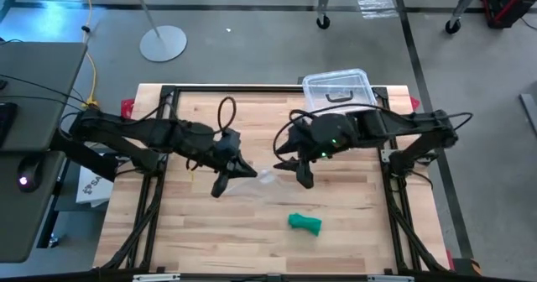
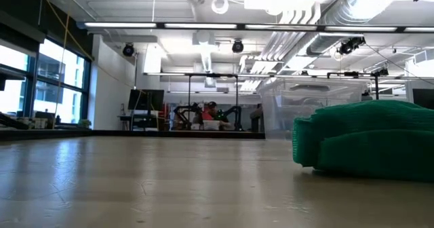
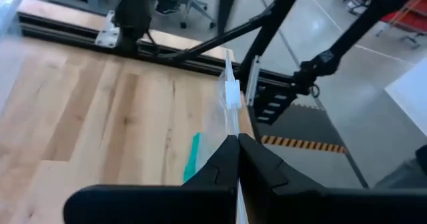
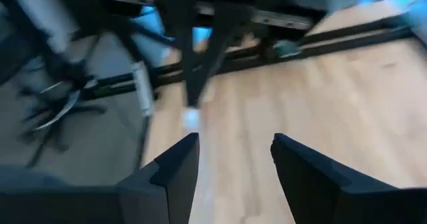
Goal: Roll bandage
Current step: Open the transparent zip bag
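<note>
Looking down from the high view, I see the bandage [image 1: 304, 223] lying as a small green bundle on the wooden table [image 1: 185, 232], toward the near edge and a little right of centre. Neither arm touches it. In the low view the bandage [image 2: 363, 140] fills the right side as a lumpy green heap resting flat on the table, and its knit texture is visible.

Left gripper [image 1: 245, 169] is held over the middle of the table, well apart from the bandage. In the left wrist view its fingers [image 3: 223, 161] are pressed together on the edge of a clear plastic bag [image 3: 230, 97], which stands up from the tips as a thin transparent sheet. The high view shows the same bag [image 1: 264, 177] as a faint clear patch between the two grippers. A sliver of green shows through the plastic in the left wrist view; I cannot tell what it is.

Right gripper [image 1: 289, 164] sits just beside the bag on its other side, also over the table's middle. The right wrist view shows its fingers [image 4: 177, 164] spread wide apart with only bare wood between them, so it grasps nothing.

A clear plastic box [image 1: 337, 89] rests at the far edge of the table, behind the right arm.
</note>
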`<action>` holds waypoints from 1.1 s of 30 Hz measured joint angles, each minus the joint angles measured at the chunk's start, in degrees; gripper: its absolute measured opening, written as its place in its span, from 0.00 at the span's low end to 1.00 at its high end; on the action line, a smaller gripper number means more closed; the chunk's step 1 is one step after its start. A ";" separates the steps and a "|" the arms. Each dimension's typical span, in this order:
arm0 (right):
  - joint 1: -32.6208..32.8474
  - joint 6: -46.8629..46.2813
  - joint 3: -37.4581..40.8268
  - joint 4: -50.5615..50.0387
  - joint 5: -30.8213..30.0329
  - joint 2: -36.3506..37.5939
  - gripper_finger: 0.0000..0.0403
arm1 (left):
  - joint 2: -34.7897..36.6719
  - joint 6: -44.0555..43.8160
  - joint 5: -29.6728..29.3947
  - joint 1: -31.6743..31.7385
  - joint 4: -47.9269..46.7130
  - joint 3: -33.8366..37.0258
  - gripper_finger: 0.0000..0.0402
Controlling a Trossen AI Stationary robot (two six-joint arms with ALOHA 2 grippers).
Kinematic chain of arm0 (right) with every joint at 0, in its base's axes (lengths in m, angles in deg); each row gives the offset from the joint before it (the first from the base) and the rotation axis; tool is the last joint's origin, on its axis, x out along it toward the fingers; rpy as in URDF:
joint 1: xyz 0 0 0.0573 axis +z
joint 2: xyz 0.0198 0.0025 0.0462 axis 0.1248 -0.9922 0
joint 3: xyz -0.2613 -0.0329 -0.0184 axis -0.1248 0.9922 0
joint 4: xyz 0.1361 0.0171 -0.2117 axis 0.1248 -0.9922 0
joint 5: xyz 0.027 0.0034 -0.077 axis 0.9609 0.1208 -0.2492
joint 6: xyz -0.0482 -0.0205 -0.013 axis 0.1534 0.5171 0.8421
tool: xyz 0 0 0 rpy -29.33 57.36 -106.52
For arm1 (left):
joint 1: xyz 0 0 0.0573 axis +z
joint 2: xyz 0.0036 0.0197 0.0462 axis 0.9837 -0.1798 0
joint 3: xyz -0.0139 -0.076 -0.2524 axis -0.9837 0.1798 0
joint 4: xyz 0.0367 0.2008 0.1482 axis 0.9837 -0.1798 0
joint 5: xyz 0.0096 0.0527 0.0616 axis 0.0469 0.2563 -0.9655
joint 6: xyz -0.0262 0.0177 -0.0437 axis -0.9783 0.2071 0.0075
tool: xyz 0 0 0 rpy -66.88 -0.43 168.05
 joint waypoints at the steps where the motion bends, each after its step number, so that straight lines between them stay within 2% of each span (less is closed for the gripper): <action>1: -0.38 -0.26 -1.37 -1.71 2.72 -1.08 0.46 | -0.18 -0.14 -0.90 -0.53 -0.32 0.01 0.00; 5: -1.53 1.72 -3.16 -5.14 12.61 -4.36 0.46 | -0.59 0.11 -4.37 -1.34 -0.43 0.04 0.00; 8: -1.82 2.25 -3.22 -5.29 15.98 -4.54 0.46 | -0.48 -0.05 -4.47 -1.34 -0.21 0.02 0.00; 15: -1.82 3.61 -3.36 -3.60 11.29 -4.21 0.43 | -0.48 -0.05 -4.60 -1.34 -0.25 0.02 0.00; 28: -1.80 3.78 -3.34 -0.26 9.36 -4.71 0.04 | -0.48 -0.16 -4.55 -1.35 -0.36 0.02 0.00; 33: -1.65 2.89 -3.34 -0.13 6.97 -4.84 0.01 | -0.48 -0.98 -6.44 -1.94 -0.45 0.02 0.00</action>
